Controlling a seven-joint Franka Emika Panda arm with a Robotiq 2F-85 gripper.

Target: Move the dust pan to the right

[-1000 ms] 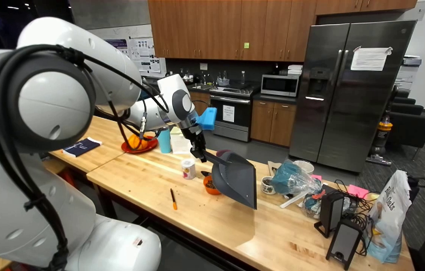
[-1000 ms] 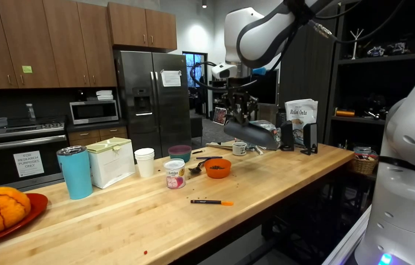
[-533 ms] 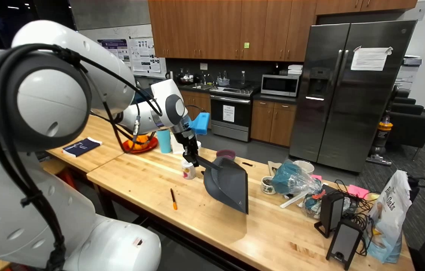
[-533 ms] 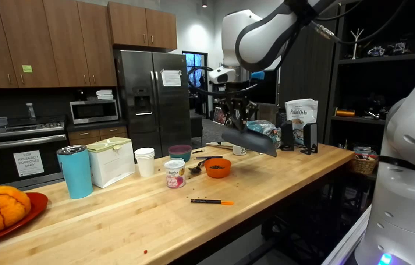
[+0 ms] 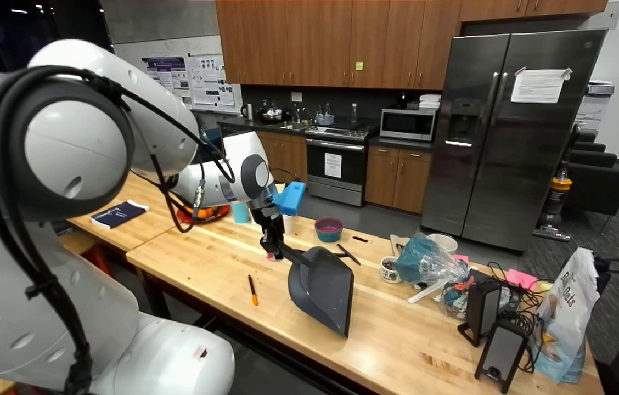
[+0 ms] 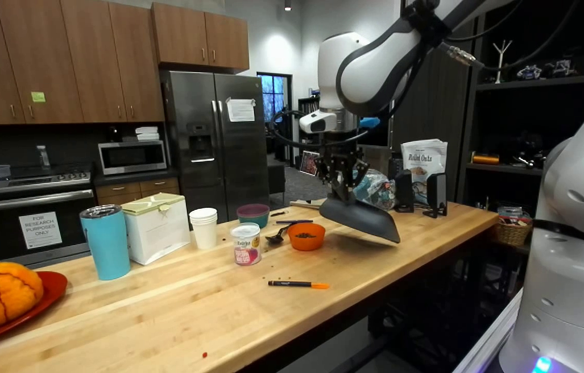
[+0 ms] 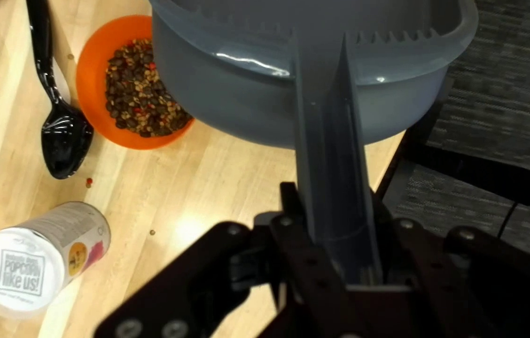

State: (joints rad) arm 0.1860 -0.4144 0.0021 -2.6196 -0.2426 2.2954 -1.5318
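The dark grey-blue dust pan (image 5: 323, 291) hangs tilted over the table, its wide edge facing away from the gripper and one end low. It also shows in an exterior view (image 6: 362, 220) and in the wrist view (image 7: 237, 98). I cannot tell whether its low corner touches the wood. My gripper (image 5: 277, 249) is shut on the handle, also seen in an exterior view (image 6: 342, 191). In the wrist view the handle (image 7: 331, 178) runs between the fingers (image 7: 335, 211). The handle's end is hidden inside the gripper.
An orange bowl (image 6: 306, 242) of dark bits stands close beside the pan. A popcorn canister (image 7: 58, 253), black spoon (image 7: 66, 141) and marker (image 6: 297, 284) lie near. A mug (image 5: 390, 270), plastic bag (image 5: 430, 260), speakers (image 5: 501, 351) and oats bag (image 5: 567, 318) stand beyond the pan.
The arm has come down with the dust pan held, bringing it closer to the table. In an exterior view the pan shifted left and now hides the orange bowl; the canister became mostly covered.
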